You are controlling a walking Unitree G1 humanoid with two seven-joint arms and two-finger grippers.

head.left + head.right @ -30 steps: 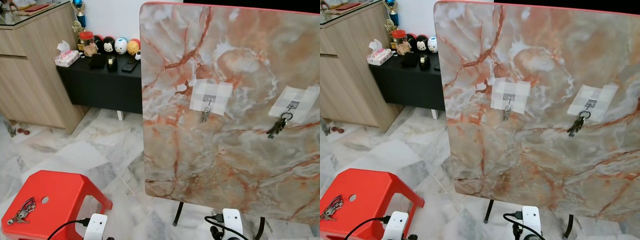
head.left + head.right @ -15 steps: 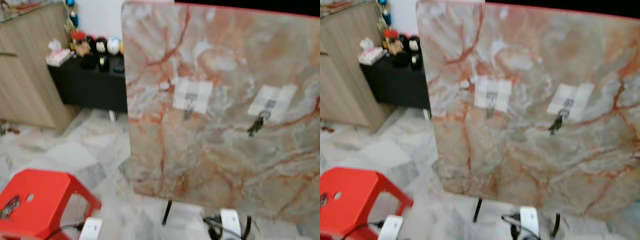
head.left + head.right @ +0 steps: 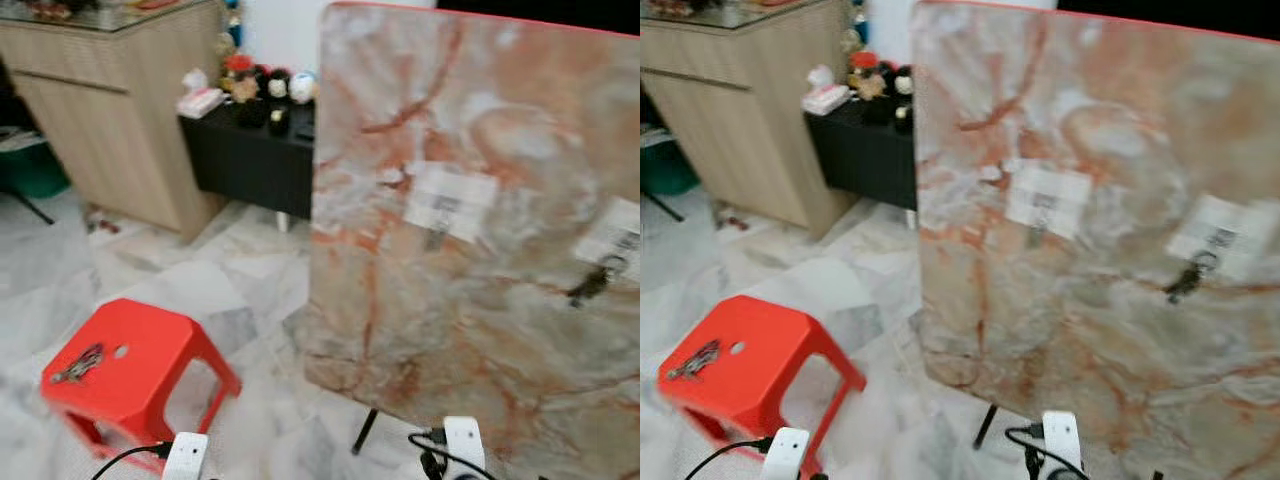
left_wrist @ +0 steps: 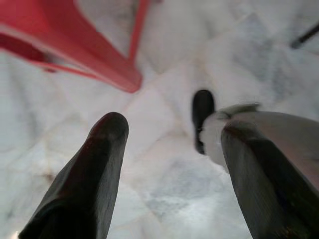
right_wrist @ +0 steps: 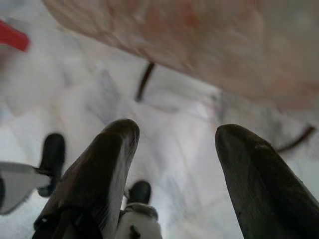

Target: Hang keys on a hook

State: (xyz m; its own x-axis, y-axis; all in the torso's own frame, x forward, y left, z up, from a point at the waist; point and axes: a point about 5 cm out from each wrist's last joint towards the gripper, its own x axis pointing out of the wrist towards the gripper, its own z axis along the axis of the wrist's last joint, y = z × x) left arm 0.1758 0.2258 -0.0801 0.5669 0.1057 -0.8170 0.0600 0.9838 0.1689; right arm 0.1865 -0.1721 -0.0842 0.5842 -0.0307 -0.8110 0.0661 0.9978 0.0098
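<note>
Marble floor (image 3: 200,290) carries a red stool (image 3: 130,365) bearing keys (image 3: 78,364); beside it stands a marble board (image 3: 480,250). Left wrist: left claw (image 4: 172,164) released above floor. Right wrist: right claw (image 5: 174,164) released, idle.

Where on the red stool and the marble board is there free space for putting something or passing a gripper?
The red stool top is bare except for the keys near its left edge and a small hole beside them. On the marble board, the lower half below the two taped hooks is bare. The black side table is crowded.
</note>
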